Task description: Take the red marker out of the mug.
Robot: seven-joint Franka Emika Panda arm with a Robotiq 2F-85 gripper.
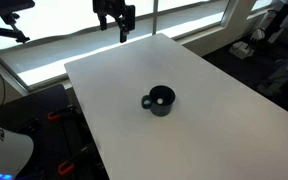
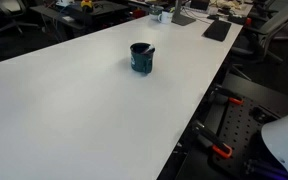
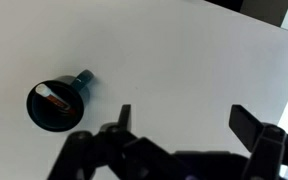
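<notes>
The mug [image 1: 161, 101] is small, dark and round, and stands upright near the middle of the white table [image 1: 214, 120]. It also shows in an exterior view [image 2: 141, 57] and at the lower left of the wrist view [image 3: 54, 104], handle to the upper right. The red marker [image 3: 54, 99] lies inside it as a short reddish stick against the dark interior. My gripper [image 3: 184, 120] is open and empty. It hangs high above the table's far edge [image 1: 123, 33], well away from the mug.
The table's edges drop off to a dark floor with chairs and gear [image 1: 274, 50]. Flat dark items [image 2: 216, 30] lie at one far end of the table. Windows [image 1: 54, 50] run behind the arm.
</notes>
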